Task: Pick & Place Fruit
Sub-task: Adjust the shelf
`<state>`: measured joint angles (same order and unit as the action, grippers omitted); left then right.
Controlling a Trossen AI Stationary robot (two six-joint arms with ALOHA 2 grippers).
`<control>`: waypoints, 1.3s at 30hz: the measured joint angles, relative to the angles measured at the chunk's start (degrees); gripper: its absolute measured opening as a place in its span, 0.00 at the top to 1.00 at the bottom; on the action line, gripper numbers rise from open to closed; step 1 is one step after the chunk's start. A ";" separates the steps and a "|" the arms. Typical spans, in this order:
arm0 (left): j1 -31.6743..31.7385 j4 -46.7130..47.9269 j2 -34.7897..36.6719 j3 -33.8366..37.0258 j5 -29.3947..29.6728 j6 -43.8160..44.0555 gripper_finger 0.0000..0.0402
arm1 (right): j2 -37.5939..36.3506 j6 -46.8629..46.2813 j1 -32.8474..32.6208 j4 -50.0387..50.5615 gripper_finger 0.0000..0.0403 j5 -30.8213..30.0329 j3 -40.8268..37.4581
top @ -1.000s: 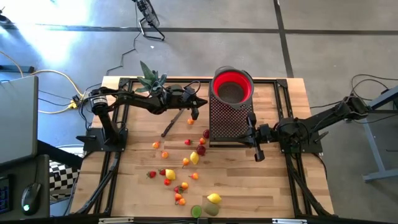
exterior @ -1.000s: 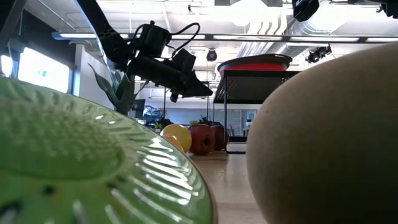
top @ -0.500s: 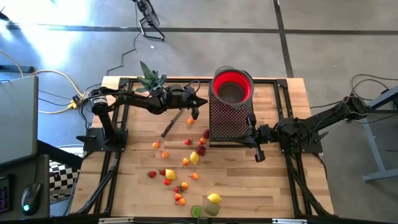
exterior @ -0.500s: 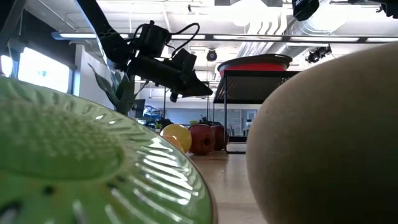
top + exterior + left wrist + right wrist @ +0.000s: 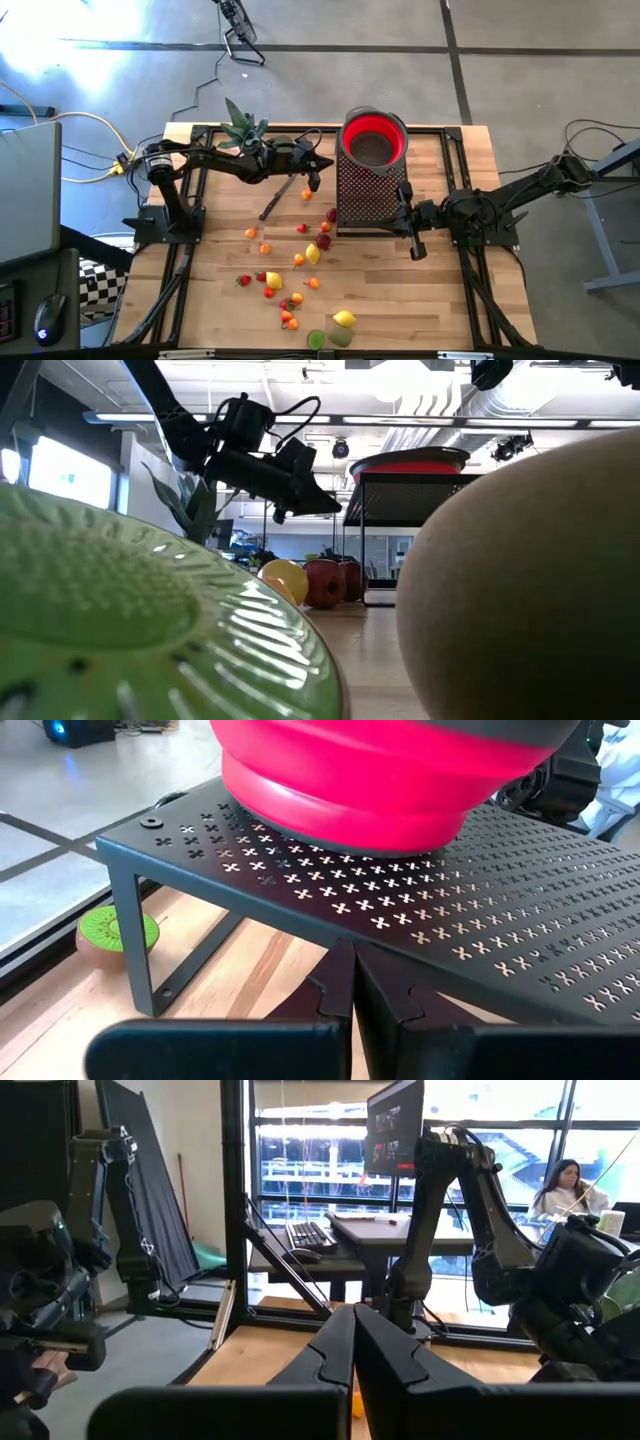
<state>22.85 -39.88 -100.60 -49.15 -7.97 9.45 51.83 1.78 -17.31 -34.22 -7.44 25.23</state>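
Several small toy fruits (image 5: 312,254) in red, orange, yellow and green lie scattered on the wooden table, from the middle to the near edge. A green kiwi half (image 5: 130,620) and a brown fruit (image 5: 530,590) fill the low view's foreground, with a yellow fruit (image 5: 285,580) and a red one (image 5: 325,582) farther back. My left gripper (image 5: 326,164) hangs shut above the table, pointing at the black rack (image 5: 370,195). Its shut fingers (image 5: 352,980) hold nothing. My right gripper (image 5: 402,212) is shut and raised at the rack's right side.
A red bowl (image 5: 375,140) stands on the perforated rack (image 5: 450,910). Another kiwi half (image 5: 118,932) lies by a rack leg. A spiky green plant (image 5: 243,125) and a brown-handled knife (image 5: 278,197) are at the far left. A person (image 5: 565,1185) sits beyond the table.
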 joint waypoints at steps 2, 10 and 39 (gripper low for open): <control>0.00 -0.01 0.00 0.00 0.00 -0.04 1.00 | 0.02 0.02 -0.01 0.00 0.99 0.00 0.00; -0.41 2.06 -0.66 -2.38 0.03 -0.42 1.00 | 0.01 0.02 -0.01 -0.35 0.99 -0.03 0.00; -2.16 -0.30 -4.57 -3.52 -1.33 1.40 1.00 | 0.02 1.29 -0.01 -0.33 0.99 0.15 0.00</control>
<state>20.70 -40.18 -105.16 -52.66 -9.30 10.85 51.86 3.07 -17.32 -34.54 -7.29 25.23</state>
